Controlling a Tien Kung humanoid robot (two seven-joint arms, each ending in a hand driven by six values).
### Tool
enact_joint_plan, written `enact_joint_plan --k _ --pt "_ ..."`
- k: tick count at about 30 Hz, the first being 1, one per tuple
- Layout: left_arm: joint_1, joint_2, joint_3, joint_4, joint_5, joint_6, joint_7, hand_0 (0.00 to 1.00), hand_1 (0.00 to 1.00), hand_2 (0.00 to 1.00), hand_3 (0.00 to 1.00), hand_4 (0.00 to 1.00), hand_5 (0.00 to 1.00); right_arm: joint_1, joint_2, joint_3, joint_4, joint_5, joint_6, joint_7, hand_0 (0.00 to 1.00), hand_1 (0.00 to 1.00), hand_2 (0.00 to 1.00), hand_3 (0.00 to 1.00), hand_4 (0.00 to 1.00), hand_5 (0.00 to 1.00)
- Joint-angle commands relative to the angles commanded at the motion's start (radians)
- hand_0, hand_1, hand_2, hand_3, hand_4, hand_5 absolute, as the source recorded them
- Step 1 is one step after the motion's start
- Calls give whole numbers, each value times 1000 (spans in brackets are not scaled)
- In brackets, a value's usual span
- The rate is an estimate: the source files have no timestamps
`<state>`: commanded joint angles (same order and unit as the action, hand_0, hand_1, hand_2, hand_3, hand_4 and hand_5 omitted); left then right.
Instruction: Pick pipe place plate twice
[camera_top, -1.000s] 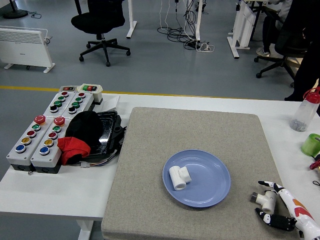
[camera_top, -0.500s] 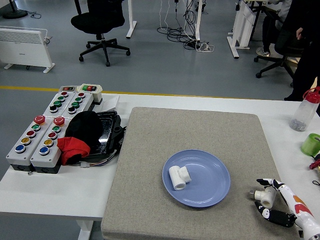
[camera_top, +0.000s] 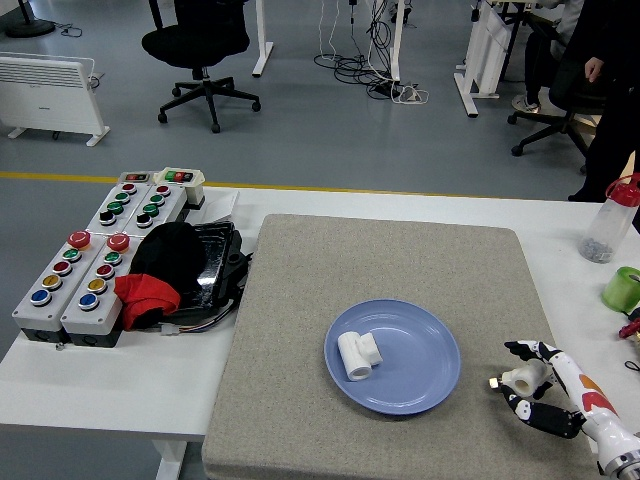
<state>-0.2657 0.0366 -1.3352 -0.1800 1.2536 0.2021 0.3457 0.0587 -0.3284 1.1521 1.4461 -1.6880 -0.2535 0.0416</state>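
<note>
A blue plate (camera_top: 420, 340) lies on the grey mat, right of centre. A white pipe fitting (camera_top: 358, 353) lies on its left part. My right hand (camera_top: 530, 384) comes in from the lower right corner and is shut on a second white pipe fitting (camera_top: 519, 381). It holds the fitting just above the mat, a little right of the plate's rim. The left arm is out of view.
Several grey button boxes (camera_top: 85, 270) and a black tray with black and red cloth (camera_top: 170, 270) stand at the left. A clear bottle with a red cap (camera_top: 610, 222) and a green cup (camera_top: 622, 289) are at the right edge. A person (camera_top: 610, 80) stands far right.
My right hand has closed around the second pipe fitting, lifted it off the mat and moved it slightly up and toward the plate.
</note>
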Motion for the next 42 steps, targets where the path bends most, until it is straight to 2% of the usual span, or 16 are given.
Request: enact_joint_plan --k 14,27,32,33,38,39,42 --pt "-2 1 -1 0 2 -1 0 714 743 712 652 399 998 34 -2 -16 34 -1 -6 -1 334 459 709 721 576 191" --pt "-4 1 1 0 -2 -2 1 715 743 712 653 399 998 202 43 -129 49 29 -14 3 341 463 707 714 557 184" --pt "-3 1 0 0 -1 -2 2 715 743 712 653 399 998 266 75 -194 -2 65 -21 16 341 463 707 714 557 184" --pt "-3 1 0 0 -1 -2 2 715 743 712 653 399 998 282 85 -213 -27 85 -21 24 455 543 716 713 556 188" --pt "-1 1 -2 -1 0 -2 3 715 743 712 653 399 998 313 99 -273 -92 106 -1 36 455 543 716 713 556 188" --pt "-1 1 -2 -1 0 -2 4 715 743 712 653 399 998 317 100 -284 -100 103 4 35 680 694 808 766 587 201" --pt "0 0 -2 -1 2 -2 4 715 743 712 653 399 998 326 104 -303 -118 90 23 26 680 694 808 766 587 201"
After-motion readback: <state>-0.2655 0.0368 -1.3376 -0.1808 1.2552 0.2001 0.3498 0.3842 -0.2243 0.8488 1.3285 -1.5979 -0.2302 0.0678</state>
